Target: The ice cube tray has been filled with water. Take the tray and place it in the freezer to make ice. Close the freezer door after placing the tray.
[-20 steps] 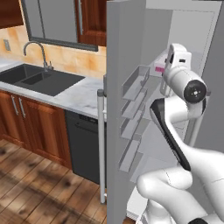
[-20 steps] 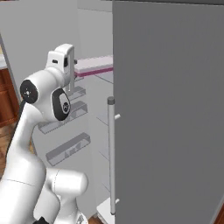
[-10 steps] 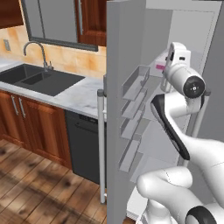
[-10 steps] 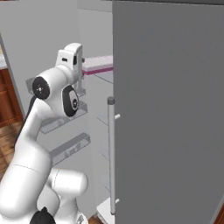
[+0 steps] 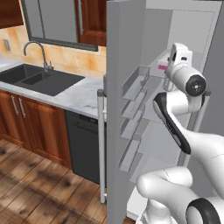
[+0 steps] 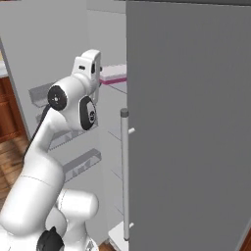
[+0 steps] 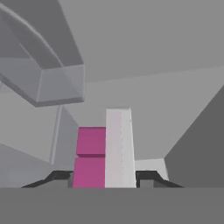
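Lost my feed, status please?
Pincer shut on thin pale pinkish tray. Tray inside grey freezer. Freezer door open. Nothing blocking.

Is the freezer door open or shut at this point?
Open. The freezer door stands swung out, its inner shelf bins facing the pale inside of the freezer.

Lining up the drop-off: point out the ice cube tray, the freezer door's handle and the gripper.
ice cube tray (image 7: 118, 148): hand view, pale top face.
freezer door handle (image 5: 101, 148): left base view, middle of the silver bar.
gripper (image 7: 105, 177): hand view, between its fingertips, shut on the tray.
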